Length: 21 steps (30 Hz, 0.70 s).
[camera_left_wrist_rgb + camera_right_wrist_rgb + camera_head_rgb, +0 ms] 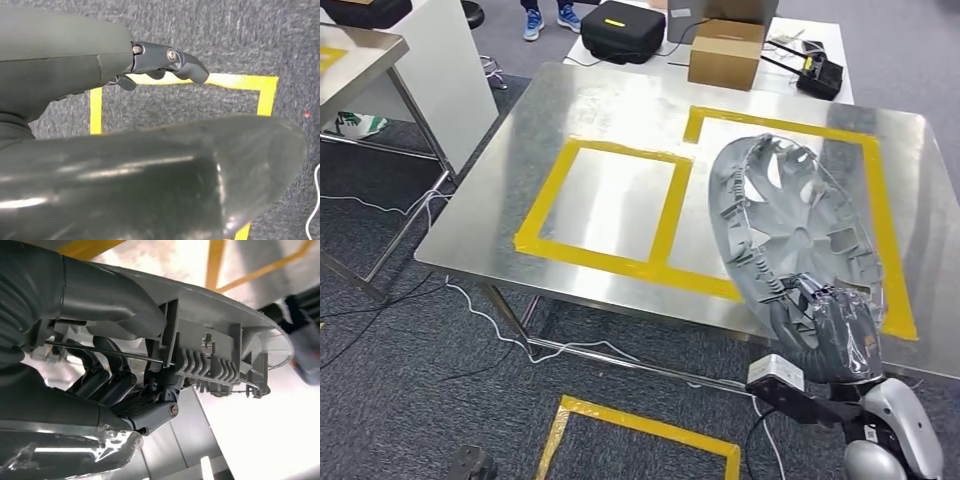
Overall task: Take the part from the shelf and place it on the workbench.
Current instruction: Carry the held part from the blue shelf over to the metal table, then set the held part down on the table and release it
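Note:
The part is a grey plastic wheel cover (792, 225), held tilted on edge above the right side of the steel workbench (614, 110), over the right yellow-taped square (878, 200). My right hand (833, 335) grips its lower rim from below, near the bench's front edge. The right wrist view shows the cover's ribbed inner rim (211, 350) with my thumb on top and the dark fingers (117, 385) curled underneath. My left hand (113, 70) hangs over the carpet, its fingers (181, 62) stretched out with nothing in them.
A second yellow-taped square (610, 205) marks the bench's left half. Behind stand a cardboard box (725, 52), a black case (622, 28) and a controller (820, 72). Another table (358, 60) is at far left. Cables (493, 325) and yellow floor tape (637, 425) lie on the carpet.

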Tool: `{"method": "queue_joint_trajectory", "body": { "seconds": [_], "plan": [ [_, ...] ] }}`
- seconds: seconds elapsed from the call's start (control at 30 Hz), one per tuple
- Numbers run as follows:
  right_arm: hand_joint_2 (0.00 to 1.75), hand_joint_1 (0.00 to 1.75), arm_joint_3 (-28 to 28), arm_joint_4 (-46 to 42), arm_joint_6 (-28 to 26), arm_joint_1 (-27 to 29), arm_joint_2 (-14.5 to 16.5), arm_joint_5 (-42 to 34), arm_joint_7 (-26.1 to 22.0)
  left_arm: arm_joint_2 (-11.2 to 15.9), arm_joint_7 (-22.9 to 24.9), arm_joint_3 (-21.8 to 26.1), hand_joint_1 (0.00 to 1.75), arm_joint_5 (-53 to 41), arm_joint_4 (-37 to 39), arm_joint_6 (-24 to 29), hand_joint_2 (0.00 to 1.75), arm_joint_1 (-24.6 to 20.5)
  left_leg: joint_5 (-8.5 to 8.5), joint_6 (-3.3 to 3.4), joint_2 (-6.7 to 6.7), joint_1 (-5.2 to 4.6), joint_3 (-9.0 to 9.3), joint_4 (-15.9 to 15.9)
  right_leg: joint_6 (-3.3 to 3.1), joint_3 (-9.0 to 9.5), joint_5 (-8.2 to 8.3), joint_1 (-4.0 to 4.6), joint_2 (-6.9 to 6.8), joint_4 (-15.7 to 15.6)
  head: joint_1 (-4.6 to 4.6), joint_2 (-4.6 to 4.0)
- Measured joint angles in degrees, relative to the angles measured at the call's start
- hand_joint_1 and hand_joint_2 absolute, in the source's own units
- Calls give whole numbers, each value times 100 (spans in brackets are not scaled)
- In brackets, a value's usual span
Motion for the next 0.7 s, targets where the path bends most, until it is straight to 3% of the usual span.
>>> {"method": "queue_joint_trajectory", "body": {
  "seconds": [0.1,0.13,0.17,0.2,0.27,0.33,0.47,0.53,0.6,0.63,0.67,0.7],
  "plan": [
    [175,175,-7,450,177,-394,-131,394,297,9,13,-2,0,-17,0,-5,0,-3,7,41,22,-9,-3,-1,65,-495,-511,-15,-106,1092,44,0],
    [175,175,-7,629,258,-543,-173,511,386,10,21,-3,0,-25,0,-9,0,-3,8,43,29,-12,-1,0,75,-599,-562,-15,-112,1320,44,0],
    [175,175,-6,833,352,-709,-224,620,470,10,29,-8,0,-37,0,-15,0,-6,8,42,35,-13,3,1,79,-601,-504,-16,-115,1336,44,0],
    [175,175,-5,1066,449,-898,-286,697,531,9,33,-15,0,-51,0,-25,0,-13,7,39,39,-12,10,2,80,-490,-346,-19,-119,1117,44,0],
    [175,175,8,1613,640,-1350,-437,780,570,10,44,-41,0,-78,0,-44,0,-39,4,11,44,-18,19,7,78,-78,12,-23,-148,318,47,0],
    [175,175,60,2269,780,-1873,-601,826,517,20,65,-76,0,-110,0,-60,0,-76,19,-44,47,-45,-7,18,34,165,155,-21,-159,-187,40,0],
    [175,175,333,3800,801,-2958,-864,1125,440,30,130,-161,0,-149,1,-78,0,-150,12,-157,42,-51,-72,57,-105,129,180,-22,-128,-237,22,0],
    [175,175,520,4539,695,-3476,-900,1383,455,30,164,-209,0,-154,3,-79,0,-175,-226,-206,27,-48,-284,468,-169,115,201,-36,-120,-249,-1,0],
    [175,175,739,5230,526,-3927,-902,1622,468,23,186,-254,0,-163,8,-85,0,-187,-551,-226,23,-47,-690,1232,-200,90,209,-29,-102,-248,-25,0],
    [175,175,848,5537,449,-4121,-901,1719,464,22,198,-273,0,-170,9,-90,0,-189,-623,-224,23,-48,-858,1524,-204,85,211,-22,-92,-247,-31,0],
    [175,175,957,5827,384,-4293,-900,1808,450,20,209,-294,0,-179,10,-93,0,-192,-586,-214,23,-50,-945,1636,-205,84,211,-15,-85,-246,-35,0],
    [175,175,1058,6085,333,-4450,-897,1878,422,20,222,-317,0,-186,11,-96,0,-199,-439,-195,22,-54,-924,1525,-205,87,211,-10,-80,-245,-38,0]
  ]
}}
